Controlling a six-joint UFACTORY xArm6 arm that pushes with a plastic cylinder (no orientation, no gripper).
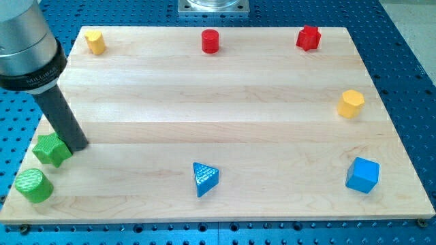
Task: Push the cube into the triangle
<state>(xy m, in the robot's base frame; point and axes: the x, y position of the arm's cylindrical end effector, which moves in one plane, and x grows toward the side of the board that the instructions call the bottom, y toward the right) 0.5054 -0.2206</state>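
Observation:
A blue cube [362,175] sits near the view's lower right corner of the wooden board [225,102]. A blue triangle block [204,178] lies at the bottom centre, well to the left of the cube. My tip [77,145] is at the end of the dark rod, far at the view's left, touching or nearly touching the right side of a green star-shaped block [51,150]. The tip is far from both the cube and the triangle.
A green cylinder [33,185] stands at the lower left corner. A yellow block [95,41], a red cylinder [210,41] and a red star-shaped block [308,37] line the top edge. A yellow block [351,103] sits at the right edge.

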